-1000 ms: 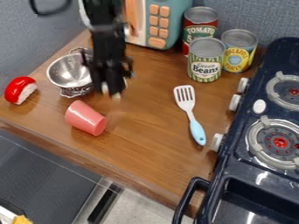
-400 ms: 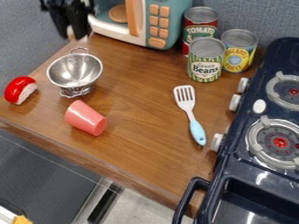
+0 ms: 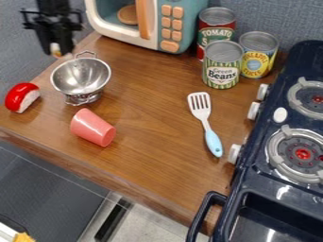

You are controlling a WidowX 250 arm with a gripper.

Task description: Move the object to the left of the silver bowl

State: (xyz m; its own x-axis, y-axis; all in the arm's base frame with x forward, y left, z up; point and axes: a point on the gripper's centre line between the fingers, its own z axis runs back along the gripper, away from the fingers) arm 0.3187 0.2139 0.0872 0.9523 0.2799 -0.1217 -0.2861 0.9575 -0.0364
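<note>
**Gripper [image 3: 60,51] shifts from beside the silver bowl [image 3: 80,77] to the view's upper left**

Whether it is released or clenched, I cannot tell. The red-and-white toy piece [image 3: 22,97] sits left of the bowl, apart from it; the pink cup [image 3: 93,127] lies tipped just below.

Gripper [image 3: 58,53]: above the counter's back edge
Silver bowl [image 3: 80,77]: between red object [image 3: 22,97] and microwave [image 3: 146,23]

A toy kitchen, with a stove [image 3: 277,182] and microwave [image 3: 172,23]
</note>
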